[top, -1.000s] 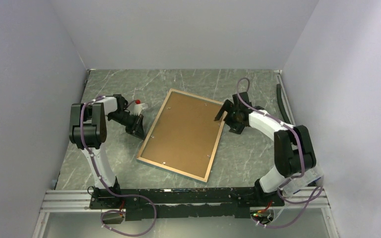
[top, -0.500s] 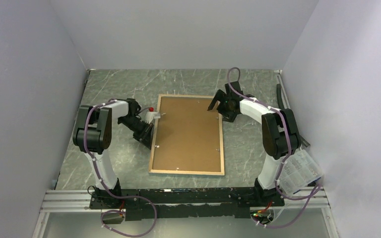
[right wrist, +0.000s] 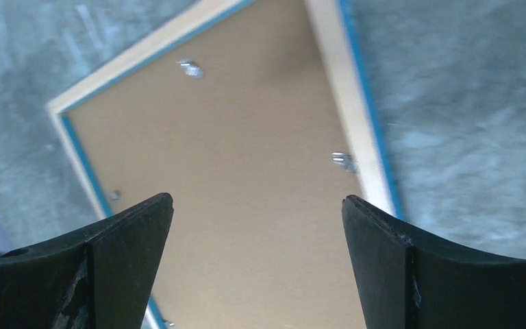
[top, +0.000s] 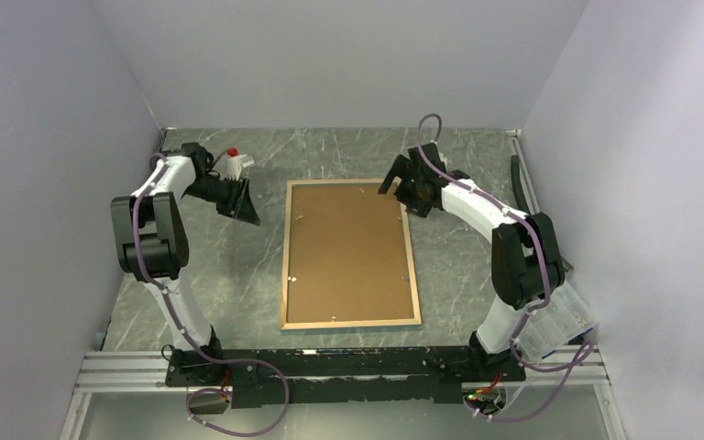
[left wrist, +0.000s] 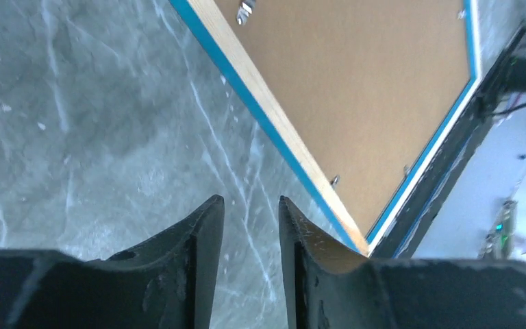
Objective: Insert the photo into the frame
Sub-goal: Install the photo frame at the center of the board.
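Note:
The frame (top: 285, 275) lies face down in the middle of the table, pale wood back rim up, with the brown backing board (top: 348, 252) in it. The photo is hidden. My left gripper (top: 246, 213) is a little open and empty, over bare table left of the frame's far left corner. In the left wrist view (left wrist: 250, 202) the frame's turquoise-edged rim (left wrist: 281, 144) runs off ahead to the right. My right gripper (top: 396, 191) is wide open and empty above the frame's far right corner. In the right wrist view (right wrist: 257, 202) it is over the backing board (right wrist: 233, 157).
Small metal tabs (right wrist: 342, 161) sit along the inside of the rim. A black strip (top: 516, 174) lies along the back right wall. A clear bag of papers (top: 559, 321) sits at the near right. Walls close in on both sides and the back.
The frame has turned from tilted to nearly square with the table. My left gripper has drawn back to the far left, off the frame. My right gripper has moved to the far right corner.

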Available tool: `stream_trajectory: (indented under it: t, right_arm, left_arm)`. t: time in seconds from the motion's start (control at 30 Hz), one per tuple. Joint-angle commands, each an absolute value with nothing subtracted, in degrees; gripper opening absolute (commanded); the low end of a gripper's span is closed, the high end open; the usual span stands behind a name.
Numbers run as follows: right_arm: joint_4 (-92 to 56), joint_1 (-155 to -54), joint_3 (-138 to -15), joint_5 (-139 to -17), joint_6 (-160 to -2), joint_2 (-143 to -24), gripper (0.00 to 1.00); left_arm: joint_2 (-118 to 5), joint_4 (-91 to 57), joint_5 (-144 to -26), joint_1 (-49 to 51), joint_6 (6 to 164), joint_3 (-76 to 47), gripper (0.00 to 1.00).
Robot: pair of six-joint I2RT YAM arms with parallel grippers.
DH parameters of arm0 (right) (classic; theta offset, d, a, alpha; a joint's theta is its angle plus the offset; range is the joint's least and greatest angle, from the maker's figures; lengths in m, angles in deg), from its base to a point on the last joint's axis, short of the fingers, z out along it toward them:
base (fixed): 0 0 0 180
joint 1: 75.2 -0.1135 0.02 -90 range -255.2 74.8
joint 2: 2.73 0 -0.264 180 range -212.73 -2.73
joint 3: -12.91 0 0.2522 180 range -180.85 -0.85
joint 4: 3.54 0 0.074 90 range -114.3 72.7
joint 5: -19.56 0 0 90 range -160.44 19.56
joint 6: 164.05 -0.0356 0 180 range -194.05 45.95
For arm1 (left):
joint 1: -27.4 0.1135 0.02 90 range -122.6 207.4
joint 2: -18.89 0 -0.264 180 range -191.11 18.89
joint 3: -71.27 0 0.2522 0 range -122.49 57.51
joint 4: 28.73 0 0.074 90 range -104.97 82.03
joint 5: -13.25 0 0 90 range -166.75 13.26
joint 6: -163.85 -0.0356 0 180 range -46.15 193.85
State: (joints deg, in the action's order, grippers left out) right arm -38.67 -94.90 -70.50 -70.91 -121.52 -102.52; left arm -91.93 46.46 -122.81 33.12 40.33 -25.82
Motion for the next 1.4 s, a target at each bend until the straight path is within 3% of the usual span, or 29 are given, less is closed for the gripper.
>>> stream_trajectory:
  t: [0.0,0.3,0.73,0.97,1.37]
  right_arm:
    - [-34.91,-98.85,-74.85,-72.04,-124.17,-102.63,0.98]
    - [-29.2,-108.91,-85.95,-81.26,-128.63,-116.7,0.97]
    - [-25.92,-112.38,-97.45,-86.66,-134.05,-129.54,0.95]
    - [-25.4,-113.69,-100.03,-88.06,-136.16,-133.07,0.94]
    - [-23.57,-113.8,-98.85,-88.53,-138.48,-134.2,0.92]
  left_arm:
    - [-97.82,42.44,-130.11,31.43,50.44,-27.75,0.43]
    - [-104.31,37.09,-133.14,29.57,57.01,-27.6,0.36]
    - [-104.36,32.32,-130.21,25.63,59.23,-25.78,0.28]
    - [-102.68,34.52,-130.13,26.09,58.31,-26.53,0.29]
    - [-96.77,30.15,-135.75,28.04,62.05,-23.82,0.41]
